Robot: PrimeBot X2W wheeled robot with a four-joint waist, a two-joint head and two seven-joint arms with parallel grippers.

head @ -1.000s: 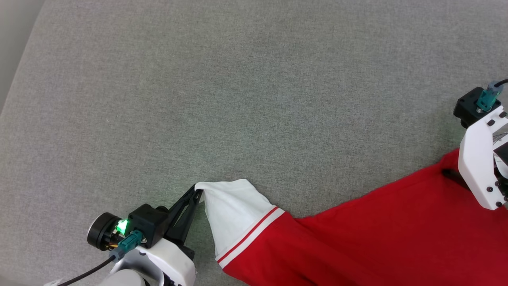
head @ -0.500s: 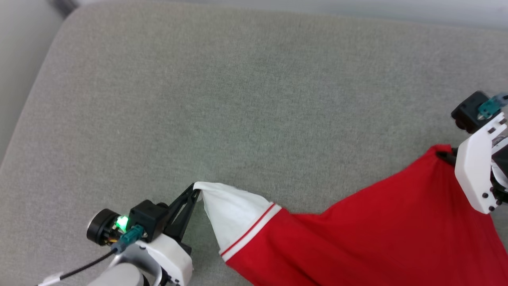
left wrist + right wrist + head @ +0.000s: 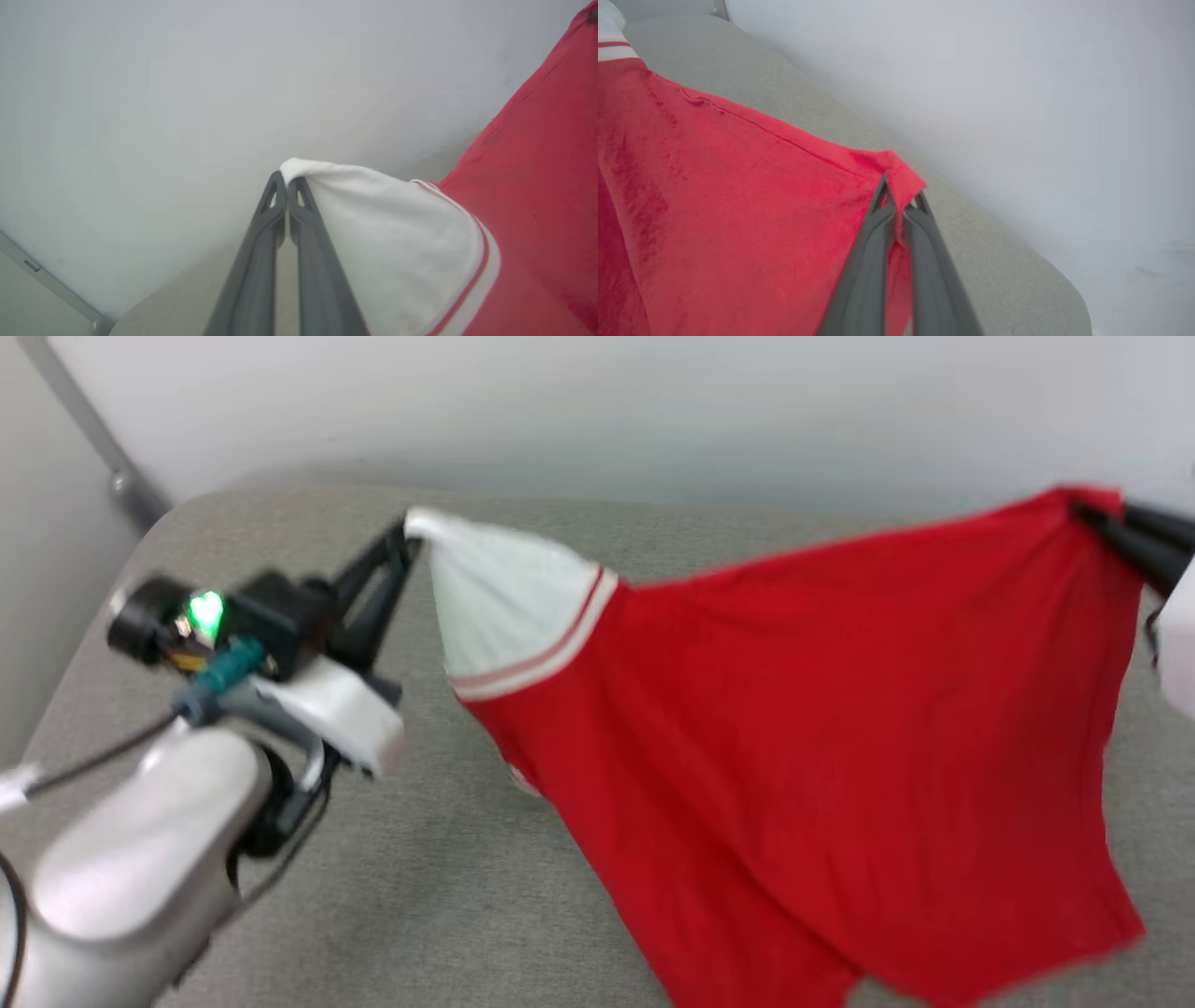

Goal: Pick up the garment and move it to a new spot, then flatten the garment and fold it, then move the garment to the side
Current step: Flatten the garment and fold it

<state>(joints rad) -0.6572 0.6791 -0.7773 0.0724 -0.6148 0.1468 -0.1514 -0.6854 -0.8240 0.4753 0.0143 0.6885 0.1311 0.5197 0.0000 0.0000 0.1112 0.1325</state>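
change: garment (image 3: 794, 728) was flat on the grey cushion (image 3: 373, 915), now hangs high across the frame | left gripper (image 3: 408, 534): pinching white sleeve tip, upper left | right gripper (image 3: 1092, 518): just closed on red corner, upper right | task: lifted, ready to move

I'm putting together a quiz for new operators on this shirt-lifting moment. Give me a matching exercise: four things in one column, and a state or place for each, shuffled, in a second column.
Things:
1. left gripper
2. right gripper
3. garment
4. grey cushion

States or places:
A. lies beneath the hanging cloth
B. shut on the tip of the white sleeve
C. shut on a red corner
D. hangs spread between two grips

Pairs: 1-B, 2-C, 3-D, 4-A.
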